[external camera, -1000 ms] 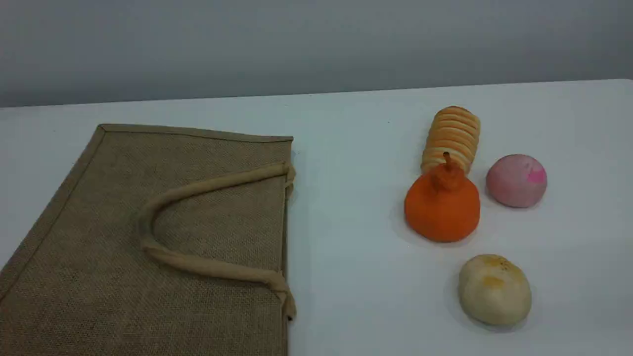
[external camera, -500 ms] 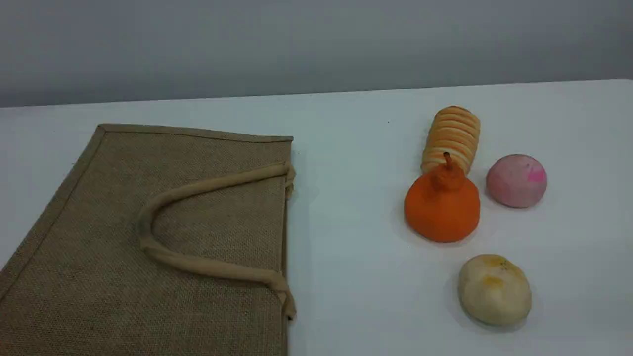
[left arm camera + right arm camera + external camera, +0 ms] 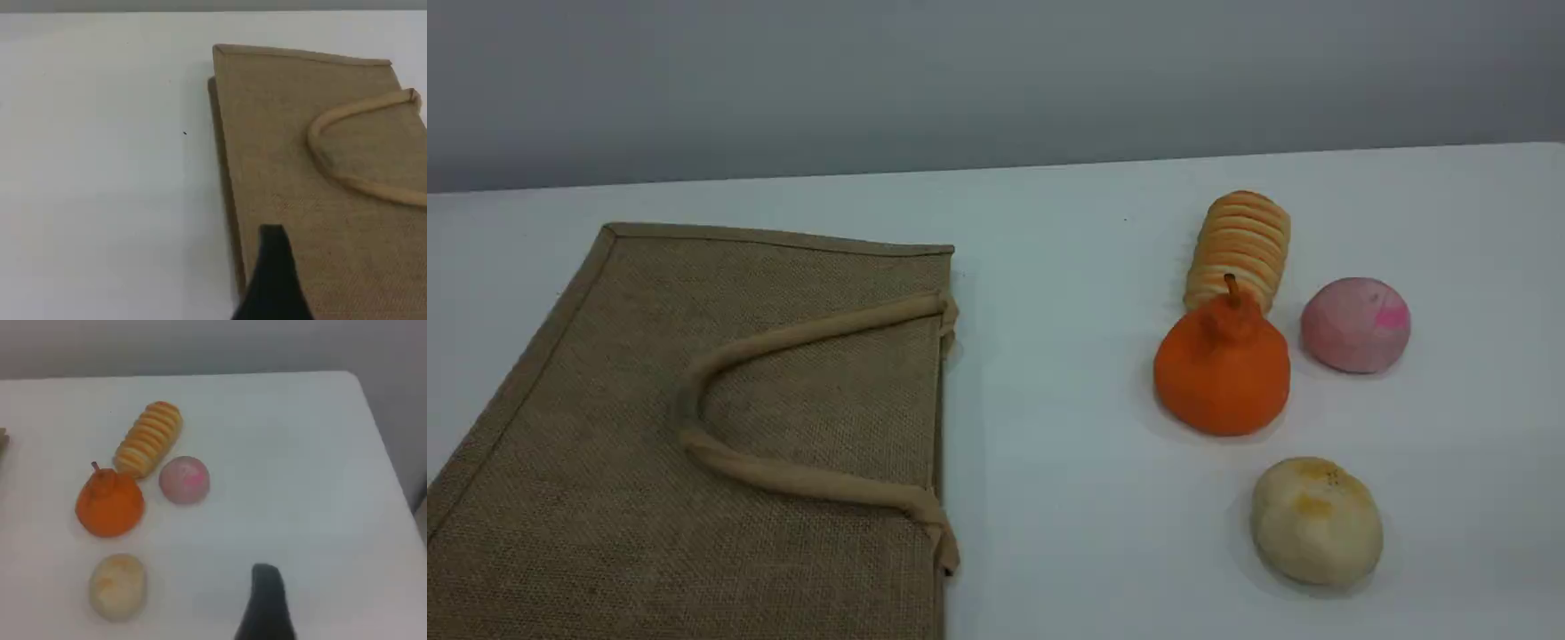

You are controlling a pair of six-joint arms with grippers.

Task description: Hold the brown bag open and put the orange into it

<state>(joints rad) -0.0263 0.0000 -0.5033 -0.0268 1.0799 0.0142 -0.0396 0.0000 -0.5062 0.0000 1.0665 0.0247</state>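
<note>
The brown bag [image 3: 605, 373] lies flat on the left of the white table, its beige handle [image 3: 783, 336] folded over it and its mouth edge facing right. The orange [image 3: 1221, 373] sits upright at the right, stem up. Neither arm shows in the scene view. In the left wrist view one dark fingertip [image 3: 272, 257] hovers above the bag [image 3: 300, 147] near its left edge. In the right wrist view one dark fingertip [image 3: 267, 597] hangs over bare table, to the right of and nearer than the orange [image 3: 109, 505]. Nothing is held by either gripper.
A ridged bread roll [image 3: 1240, 240] lies just behind the orange, touching it. A pink ball [image 3: 1356, 324] sits to its right and a cream bun [image 3: 1316, 520] in front. The table's right edge [image 3: 383, 460] runs close to the right gripper.
</note>
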